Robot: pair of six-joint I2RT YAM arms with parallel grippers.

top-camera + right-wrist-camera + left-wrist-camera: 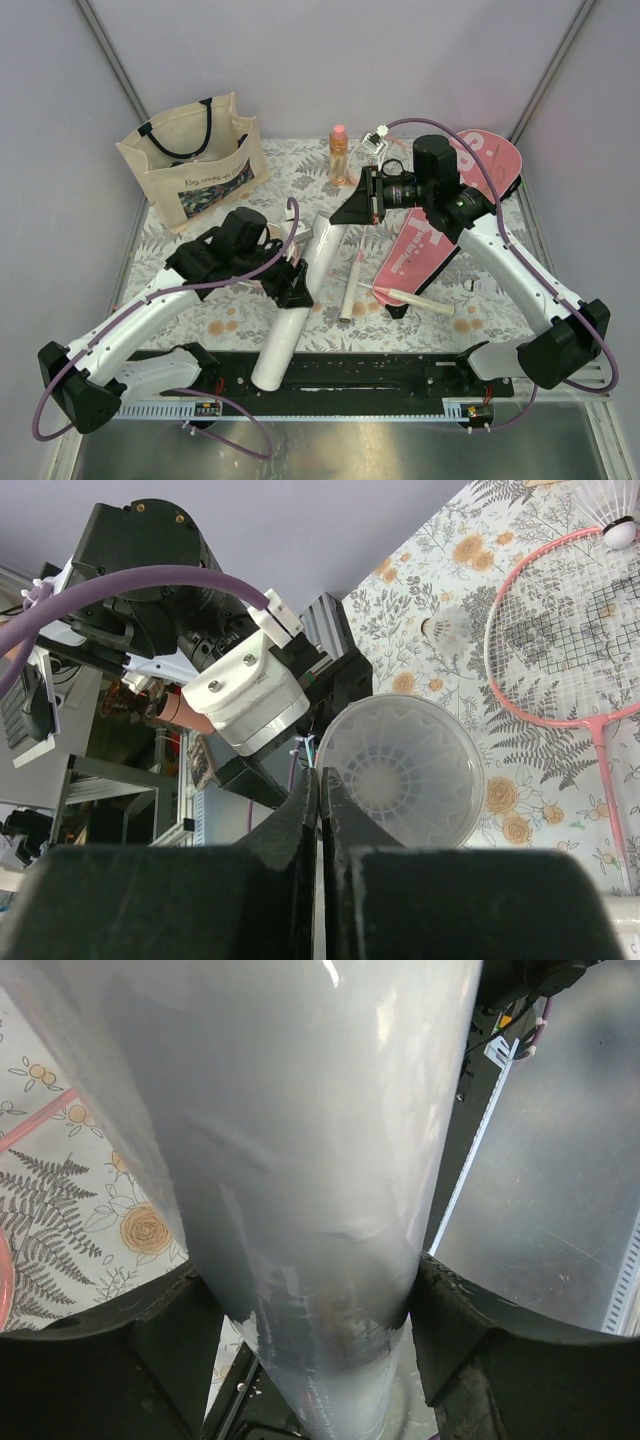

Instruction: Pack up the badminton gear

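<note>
Between the arms (130, 330), two rackets (350, 292), one tube (279, 352)

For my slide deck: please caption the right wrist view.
Right tool, shut, at the open mouth of the long white plastic tube; a pink-framed racket lies on floral cloth.

Glossy translucent plastic tube (300, 1160); matt woven cloth tote bag (165, 165).

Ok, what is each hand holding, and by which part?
Left hand grips the white tube about midway along. Right hand is shut by the tube's open mouth, nothing visible between its fingers.
</note>
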